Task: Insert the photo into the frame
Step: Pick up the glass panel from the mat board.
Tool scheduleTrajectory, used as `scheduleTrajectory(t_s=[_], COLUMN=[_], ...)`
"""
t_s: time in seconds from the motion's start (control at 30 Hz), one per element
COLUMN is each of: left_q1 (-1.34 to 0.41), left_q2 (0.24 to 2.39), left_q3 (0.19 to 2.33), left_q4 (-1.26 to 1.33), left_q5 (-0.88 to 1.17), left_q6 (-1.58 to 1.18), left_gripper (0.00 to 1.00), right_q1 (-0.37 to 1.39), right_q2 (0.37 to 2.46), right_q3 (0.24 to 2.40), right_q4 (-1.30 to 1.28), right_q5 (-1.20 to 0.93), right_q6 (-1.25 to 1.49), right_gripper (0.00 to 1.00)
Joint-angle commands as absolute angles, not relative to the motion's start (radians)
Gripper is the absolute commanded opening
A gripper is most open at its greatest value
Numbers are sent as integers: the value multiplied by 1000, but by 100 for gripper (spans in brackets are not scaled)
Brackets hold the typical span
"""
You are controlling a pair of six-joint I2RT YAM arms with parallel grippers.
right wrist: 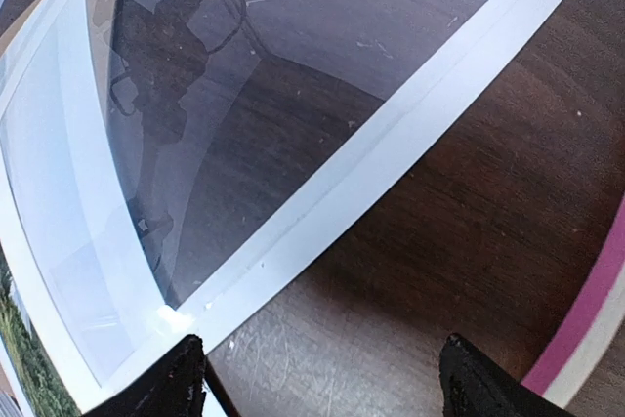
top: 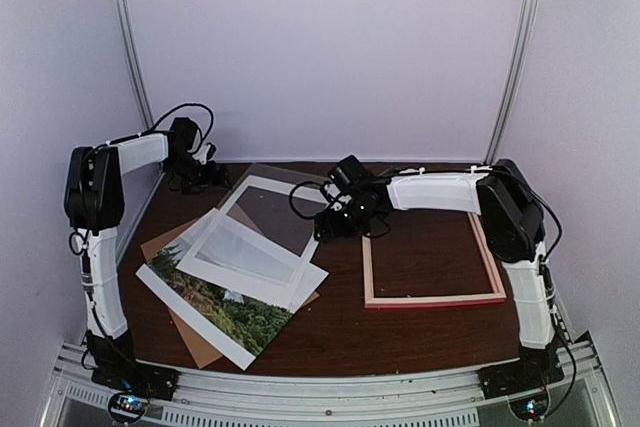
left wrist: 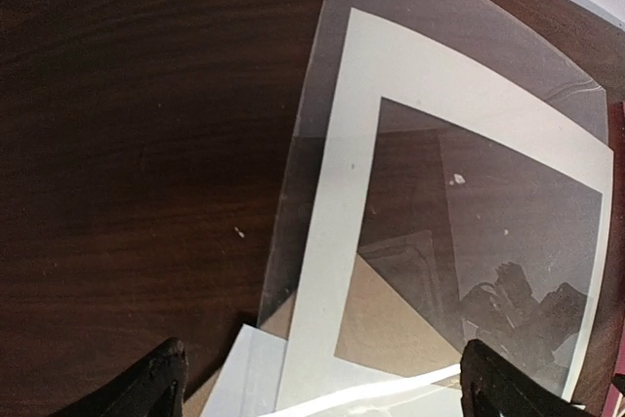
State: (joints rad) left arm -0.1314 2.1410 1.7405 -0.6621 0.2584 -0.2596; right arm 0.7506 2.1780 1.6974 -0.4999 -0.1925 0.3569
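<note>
Photo [top: 225,312]: lies face up at the front left of the dark worktop [top: 340,337], green trees showing, its back edge tucked under a white mat [top: 262,192].
Frame [top: 435,299]: flat on the right half of the worktop, bare wood showing through its opening, well apart from the photo.
Right pincer [right wrist: 317,378]: released, jaws spread wide with nothing between them, hanging low between the pile of sheets and the frame.
Right wrist view: bare worktop under the pincer, the mat's outer edge just beside the left fingertip [right wrist: 186,368], a pink frame rail at the right edge.
Photo against right pincer: to the pincer's left and nearer the front edge, near but not touching; only a green sliver shows in the lower left corner of the wrist view.
Left pincer [left wrist: 327,388]: released, jaws wide and empty, at the back left of the worktop above the pile's far end, well apart from the photo.
Clear sheet [left wrist: 312,144]: glossy, lying over the mat and overhanging onto bare wood.
Backing board [top: 195,342]: brown, at the bottom of the pile, one corner poking out in front of the photo.
</note>
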Motion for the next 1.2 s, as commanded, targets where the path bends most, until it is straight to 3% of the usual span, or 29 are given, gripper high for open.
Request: scheduleTrajectory(t_s=[0.0,0.47,0.7,1.17], left_q1=[-96,-69,-69,-70], left_q2=[2228,2460,2479,2425], left_q3=[1881,2111,2088,1977], left_q4=[-743,-824,-841,-725], left_q5=[339,532,604,821], left_q6=[-187,-175,-220,-314], left_gripper=[98,88,85,68], right_q1=[748,748,744,703], right_q2=[2231,2322,2338,2343], right_q3=[1771,1819,1818,1781], right_q4=[-415,-368,-347,-305], right_q5=[-267,-290,-302,-363], right_q6=[476,621,675,711], right_gripper=[82,79,77,74])
